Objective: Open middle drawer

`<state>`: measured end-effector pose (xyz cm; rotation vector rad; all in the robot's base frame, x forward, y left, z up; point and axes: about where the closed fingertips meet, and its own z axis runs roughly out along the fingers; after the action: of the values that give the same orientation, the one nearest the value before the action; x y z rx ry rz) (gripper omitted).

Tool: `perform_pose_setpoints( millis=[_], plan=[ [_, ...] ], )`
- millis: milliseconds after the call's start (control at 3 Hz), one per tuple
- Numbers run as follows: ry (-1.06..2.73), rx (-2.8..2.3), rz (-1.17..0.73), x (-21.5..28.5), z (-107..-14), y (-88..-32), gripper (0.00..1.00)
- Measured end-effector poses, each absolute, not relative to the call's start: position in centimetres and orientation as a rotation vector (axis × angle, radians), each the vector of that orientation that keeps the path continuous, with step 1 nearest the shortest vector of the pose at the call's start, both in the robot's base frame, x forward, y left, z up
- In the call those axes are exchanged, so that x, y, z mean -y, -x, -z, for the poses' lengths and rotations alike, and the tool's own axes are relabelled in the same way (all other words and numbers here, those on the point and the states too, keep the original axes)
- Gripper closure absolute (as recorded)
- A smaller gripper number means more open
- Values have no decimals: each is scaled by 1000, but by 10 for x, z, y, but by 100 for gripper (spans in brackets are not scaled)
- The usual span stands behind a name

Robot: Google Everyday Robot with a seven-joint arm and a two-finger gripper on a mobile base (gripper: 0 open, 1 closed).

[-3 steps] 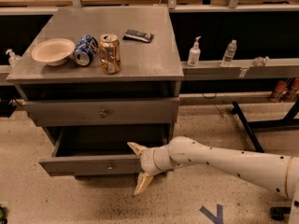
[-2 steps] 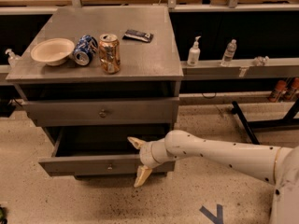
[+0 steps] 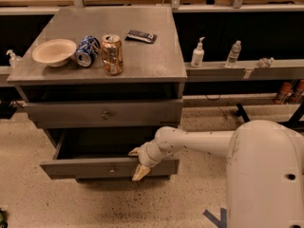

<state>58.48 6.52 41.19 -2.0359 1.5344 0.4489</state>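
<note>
middle drawer (image 3: pixel 76 169), flat dull grey, tiny knob (image 3: pixel 112 170), partway out; gripper (image 3: pixel 137 162) at its front, jaws apart

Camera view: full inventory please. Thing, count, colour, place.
grey metal cabinet: 1, grey, centre-left
cream round bowl: 1, cream, cabinet top, left
blue drink can: 1, blue, on its side by the bowl
copper drink can: 1, copper, upright, cabinet top
dark flat packet: 1, black, cabinet top, rear
upper drawer: 1, grey, above the middle drawer
middle drawer: 1, grey, pulled out
white pump bottle: 1, white, right ledge
clear plastic bottle: 1, clear, right ledge
robot arm: 1, white, from right
gripper: 1, cream, open, at middle drawer's front
</note>
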Motion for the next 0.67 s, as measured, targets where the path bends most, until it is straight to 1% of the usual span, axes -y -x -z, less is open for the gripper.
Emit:
perform_pose_setpoints(
  millis=[333, 667],
  plan=[
    [2071, -1503, -504, -70, -418, -563, 37],
    [2049, -1456, -559, -71, -438, -529, 41]
  ],
)
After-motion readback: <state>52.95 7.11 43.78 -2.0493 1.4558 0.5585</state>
